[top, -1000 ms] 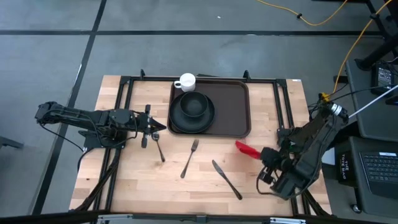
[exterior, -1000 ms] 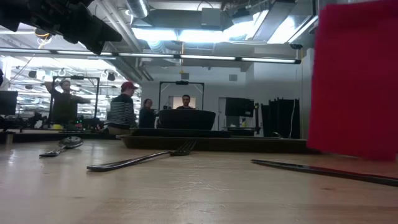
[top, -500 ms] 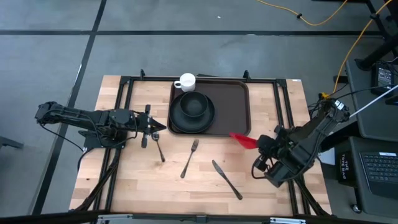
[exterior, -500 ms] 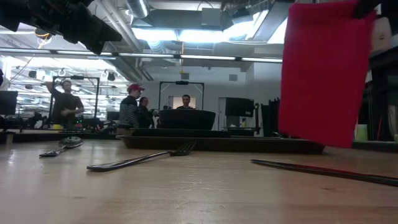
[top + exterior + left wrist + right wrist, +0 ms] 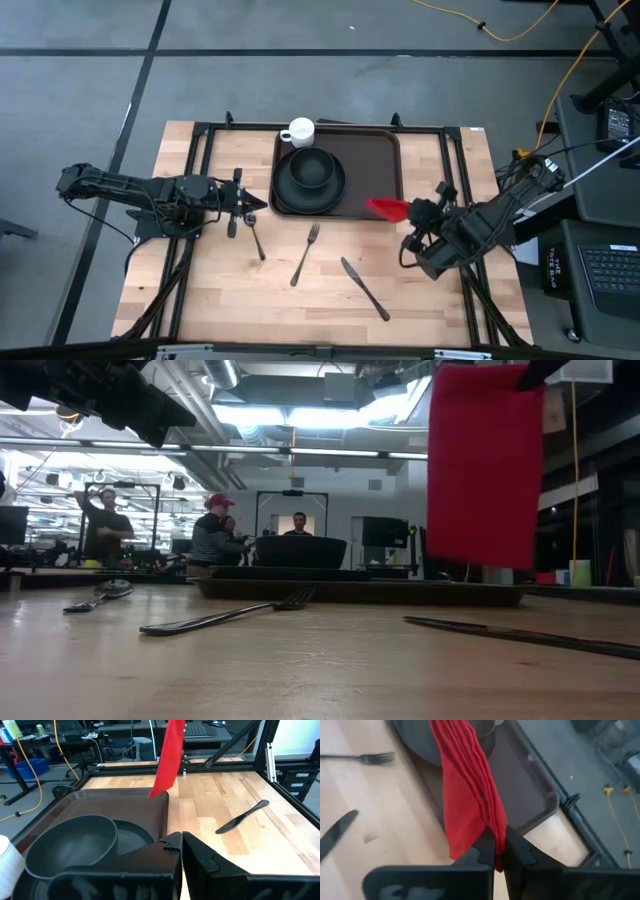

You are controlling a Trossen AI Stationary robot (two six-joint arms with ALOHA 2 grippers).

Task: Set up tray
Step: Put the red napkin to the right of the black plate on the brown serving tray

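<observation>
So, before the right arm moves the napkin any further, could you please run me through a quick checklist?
1. Right tool shut on red napkin: ok.
2. Napkin hanging clear of the table top, seen in the low view: ok.
3. Bare floor on the tray right of the black plate and bowl: ok.
4. Napkin fully over the tray: not ok, it hangs at the rim's near right corner.
5. Left tool shut, parked left of the tray, out of the path: ok.
6. Fork and knife on the tray: not ok, they lie on the wood.

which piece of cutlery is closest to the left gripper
The spoon, lying just by the shut left gripper at the table's left. The fork lies farther toward the middle, and the knife is farthest, over on the right.
</observation>
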